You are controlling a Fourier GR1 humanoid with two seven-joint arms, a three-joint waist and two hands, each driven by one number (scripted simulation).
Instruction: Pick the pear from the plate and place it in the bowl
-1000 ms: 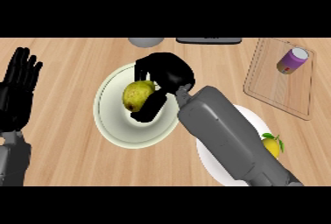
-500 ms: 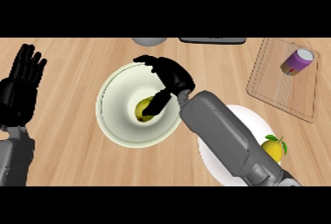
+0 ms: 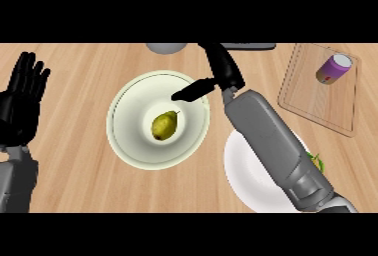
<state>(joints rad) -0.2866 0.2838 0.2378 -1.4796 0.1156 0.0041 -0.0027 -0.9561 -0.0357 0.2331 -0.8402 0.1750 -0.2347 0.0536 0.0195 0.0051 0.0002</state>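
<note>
The wooden surface (image 3: 81, 185) carries a white plate (image 3: 255, 187) at the near right and a pale bowl (image 3: 129, 145) left of it. The right hand (image 3: 218, 75) hovers by the bowl's far rim, fingers straight, holding nothing. The left hand (image 3: 22, 102) rests open at the left edge. The pear (image 3: 164, 125) lies in the bowl's hollow, so the placing looks done.

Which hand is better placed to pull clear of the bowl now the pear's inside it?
The right hand: open at the bowl's far rim, pear released. The left hand rests open at the left edge.
</note>
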